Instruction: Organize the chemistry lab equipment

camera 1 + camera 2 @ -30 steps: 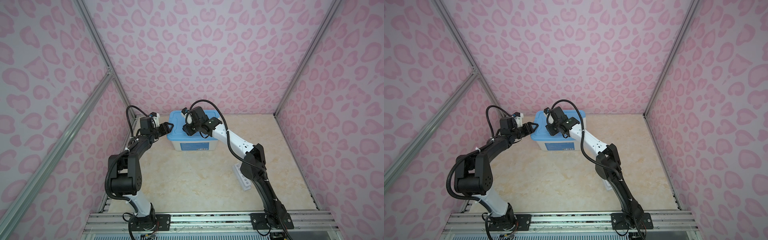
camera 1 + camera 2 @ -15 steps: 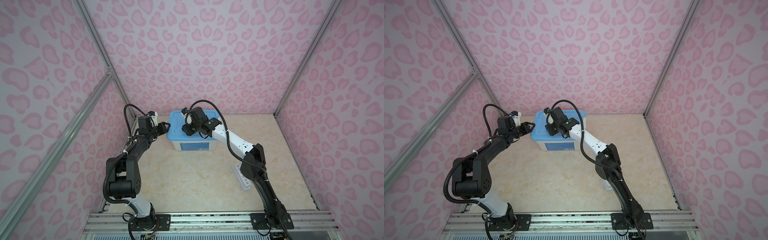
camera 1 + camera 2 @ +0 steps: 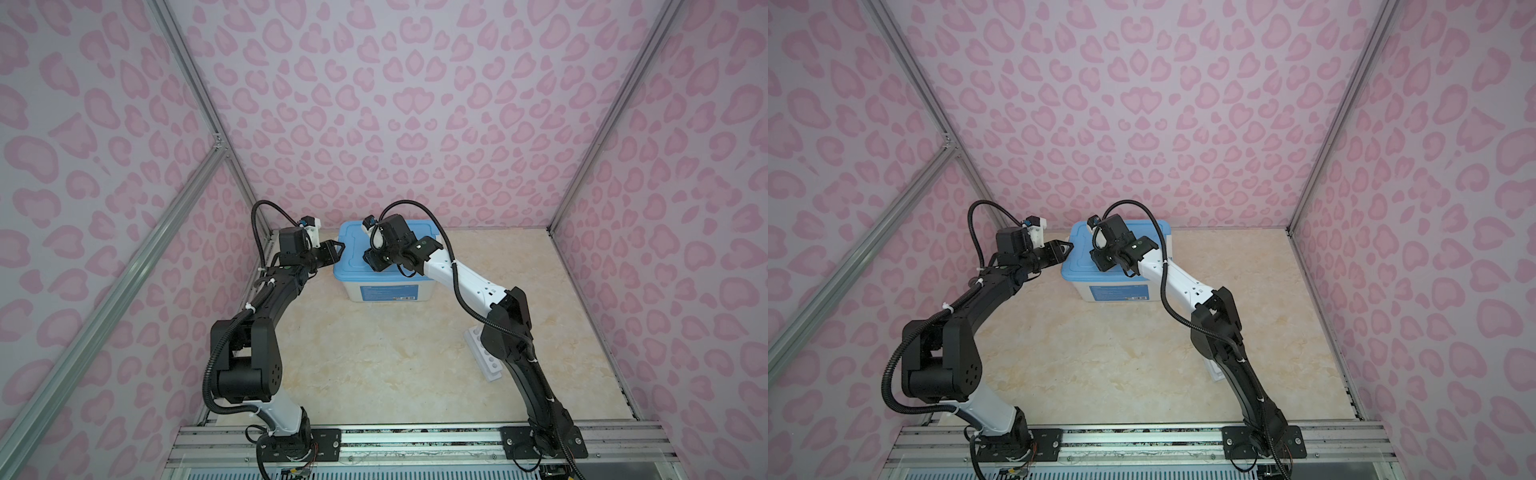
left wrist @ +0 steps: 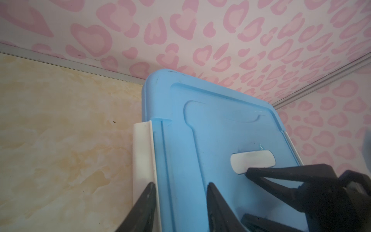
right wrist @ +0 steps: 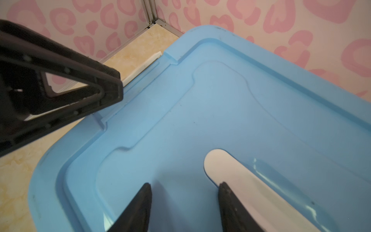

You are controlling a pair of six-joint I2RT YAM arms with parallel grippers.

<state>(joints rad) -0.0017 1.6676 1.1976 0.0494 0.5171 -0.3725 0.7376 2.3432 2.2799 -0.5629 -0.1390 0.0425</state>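
Observation:
Of the chemistry lab equipment, only the white rack [image 3: 484, 359] shows, lying on the floor, partly under my right arm; a sliver appears as the rack [image 3: 1213, 372]. At the back stands the white bin [image 3: 386, 291] with its blue lid [image 3: 1154, 232]. My left gripper [image 3: 338, 249] [image 3: 1069, 248] [image 4: 181, 186] reaches the lid's left edge. Its jaws are shut on the white side latch [image 4: 141, 152] and the lid rim. My right gripper [image 3: 372, 264] [image 3: 1100, 264] [image 5: 184, 187] hangs open just above the lid, one finger beside the white handle [image 5: 230, 172].
The bin sits close to the pink-patterned back wall [image 3: 415, 124]. Marble-look floor [image 3: 374, 365] spreads in front of it. An aluminium frame rail [image 3: 124, 286] runs along the left. My left gripper's finger [image 5: 80, 90] fills part of the right wrist view.
My left gripper's jaws have narrowed onto the lid's left edge and latch, and the left arm has shifted slightly. The right arm has stayed put.

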